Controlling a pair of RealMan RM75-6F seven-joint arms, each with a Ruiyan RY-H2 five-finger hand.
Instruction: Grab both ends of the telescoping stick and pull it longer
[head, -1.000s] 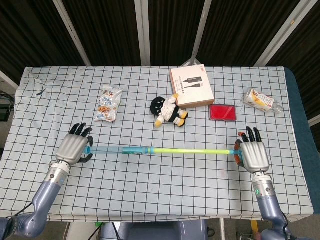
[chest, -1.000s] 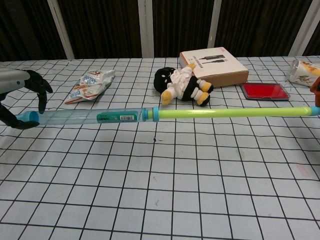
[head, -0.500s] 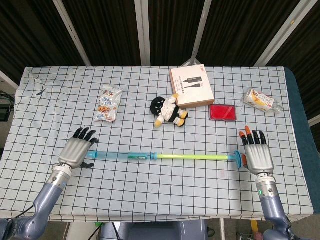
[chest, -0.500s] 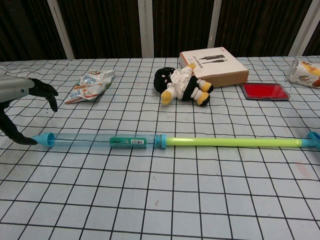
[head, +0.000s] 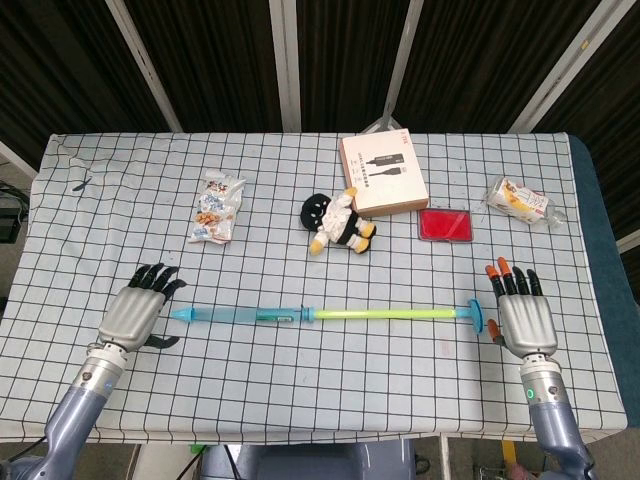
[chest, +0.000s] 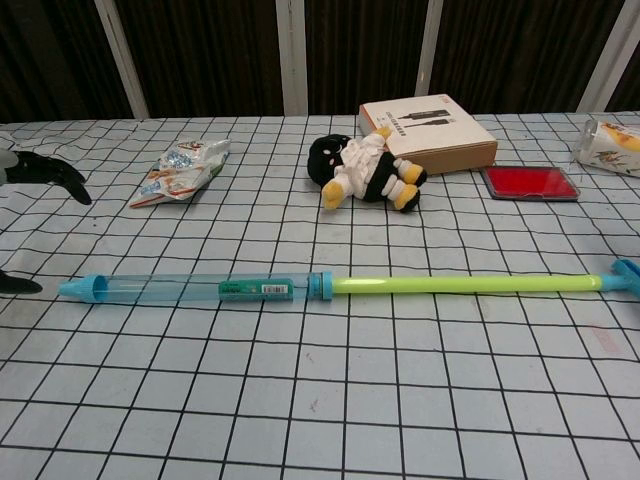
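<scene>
The telescoping stick (head: 330, 314) lies flat on the checked tablecloth, pulled out long: a clear blue tube (chest: 190, 290) on its left half, a thin yellow-green rod (chest: 465, 284) on its right half. My left hand (head: 132, 316) hovers just left of the blue tip, fingers spread, apart from the stick. My right hand (head: 522, 318) sits just right of the blue end cap (head: 476, 317), fingers straight, holding nothing. The chest view shows only my left hand's dark fingertips (chest: 55, 176) at the frame's left edge.
Behind the stick lie a snack bag (head: 216, 206), a black and white plush doll (head: 337, 222), a tan box (head: 383, 174), a red case (head: 445, 224) and a wrapped snack (head: 518, 199). The table's front edge (head: 320, 432) is close to both forearms.
Both hands let go of the stick's ends. The stick dropped from above the table onto the cloth. Each hand has drawn outward and back, away from the stick.
</scene>
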